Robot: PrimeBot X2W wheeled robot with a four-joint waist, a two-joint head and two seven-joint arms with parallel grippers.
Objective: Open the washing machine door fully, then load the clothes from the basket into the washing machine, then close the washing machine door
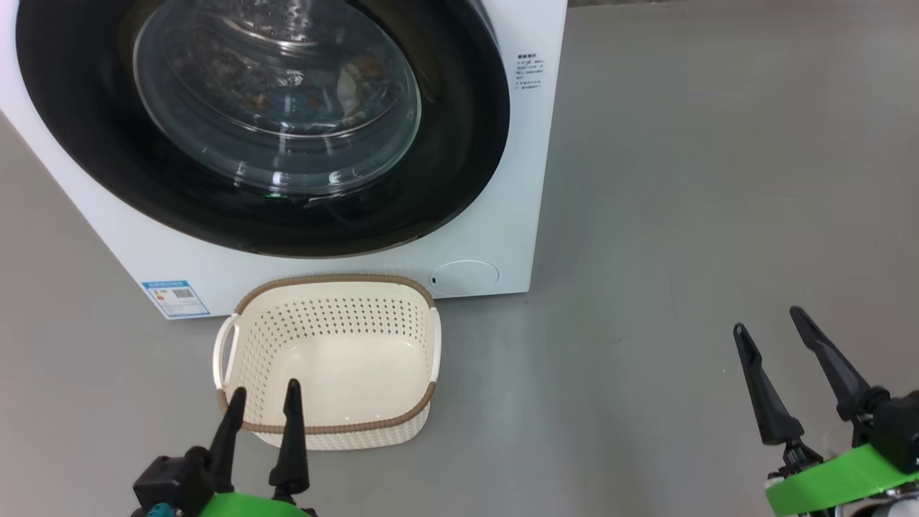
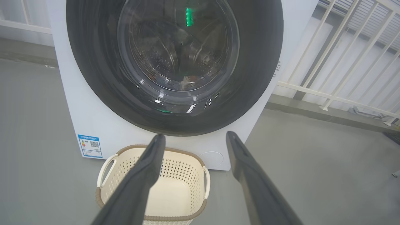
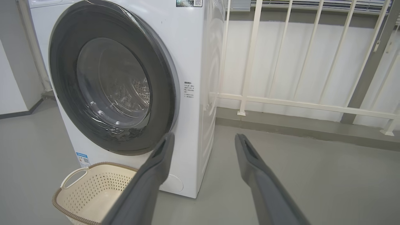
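Dark tapered fingers of the left gripper (image 1: 265, 388) stand spread, nothing between them. In the head view their tips overlap the near rim of the basket (image 1: 337, 278); contact cannot be told. The right gripper (image 1: 768, 319) is likewise spread and empty, well apart from the basket on the robot's right, over bare floor. Both wrists carry green bands (image 1: 833, 481).

Basket: cream perforated plastic with a brown woven-look rim, upright on the floor. It sits just in front of the washing machine (image 1: 535, 179), below the door, its cream bottom showing.

The washing machine door (image 1: 467, 158) is shut flush against the white front: glossy black rim, clear bulging glass. Through the glass show steel drum holes and a dim pale-and-orange patch low in the drum, taken to be the clothes (image 1: 355, 75); reflections blur it.

A blue label sticker (image 1: 176, 298) sits at the front's lower left corner. A round cover (image 1: 464, 277) sits at the lower right, beside the basket's far corner.

Floor (image 1: 682, 215): smooth matt grey, uniform. In the right wrist view a white railing (image 3: 281, 104) runs past the machine's side, with a pale wall behind it and a grey kerb at its foot.
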